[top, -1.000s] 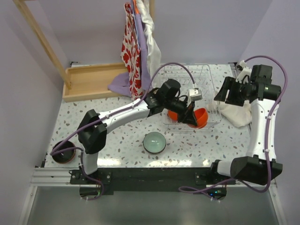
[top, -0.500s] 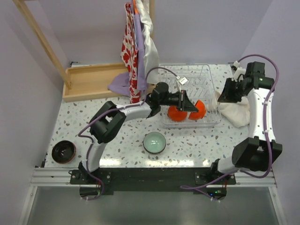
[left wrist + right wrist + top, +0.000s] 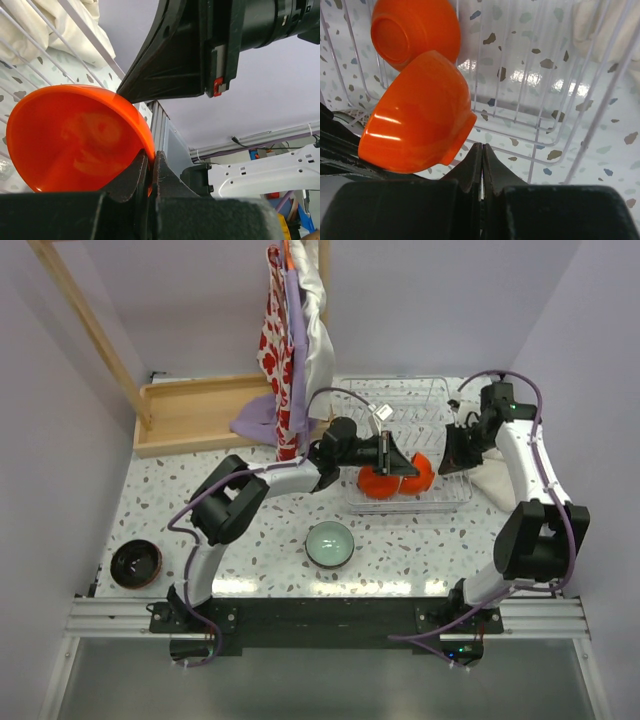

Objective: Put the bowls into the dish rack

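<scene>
My left gripper (image 3: pixel 397 456) is shut on the rim of a glossy orange bowl (image 3: pixel 422 472) (image 3: pixel 75 140) and holds it tilted over the white wire dish rack (image 3: pixel 420 400). In the rack, just to the left, a second orange bowl (image 3: pixel 373 484) (image 3: pixel 415 30) lies on its side. My right gripper (image 3: pixel 455 455) (image 3: pixel 482 147) hangs at the rack's right end, shut with nothing between its fingers, close beside the held bowl (image 3: pixel 417 120). A mint green bowl (image 3: pixel 330 543) stands on the table in front of the rack. At the near left corner rests a dark bowl (image 3: pixel 136 562).
A crumpled white cloth (image 3: pixel 505 485) lies right of the rack. A wooden tray (image 3: pixel 200 410) with a lilac cloth sits at the back left. Patterned cloths (image 3: pixel 295 330) hang from a wooden frame behind the rack.
My right gripper has shut and swung left and forward to the rack's right end. The left arm carried the orange bowl further over the rack, then stayed nearly still.
</scene>
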Available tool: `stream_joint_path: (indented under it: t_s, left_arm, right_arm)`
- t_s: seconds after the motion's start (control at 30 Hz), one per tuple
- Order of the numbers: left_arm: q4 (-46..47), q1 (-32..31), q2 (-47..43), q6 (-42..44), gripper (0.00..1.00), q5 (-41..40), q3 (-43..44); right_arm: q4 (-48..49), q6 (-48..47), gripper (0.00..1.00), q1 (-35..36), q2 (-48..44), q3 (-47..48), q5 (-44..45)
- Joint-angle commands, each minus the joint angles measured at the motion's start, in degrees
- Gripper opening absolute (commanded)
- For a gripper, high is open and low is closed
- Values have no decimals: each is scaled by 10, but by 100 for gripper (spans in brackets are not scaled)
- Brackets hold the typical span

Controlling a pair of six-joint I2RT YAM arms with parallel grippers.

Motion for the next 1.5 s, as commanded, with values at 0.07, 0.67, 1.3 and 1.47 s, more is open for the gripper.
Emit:
stream_joint_path:
  t_s: [0.07, 0.67, 1.3, 1.47]
  left_arm:
    - [12, 11, 7, 8, 0, -14, -3]
    - [8, 36, 53, 13, 0, -16, 6]
    - [-148, 46, -2, 104, 39, -50, 33]
    - [-254, 46, -28, 149, 45, -93, 51]
  right_arm:
    - [31, -14, 0, 17, 25, -7, 7]
    - [51, -10, 0, 51, 92, -12, -1]
    - [67, 5, 0, 99, 135, 29, -17]
    - [69, 2, 0, 99, 136, 36, -7]
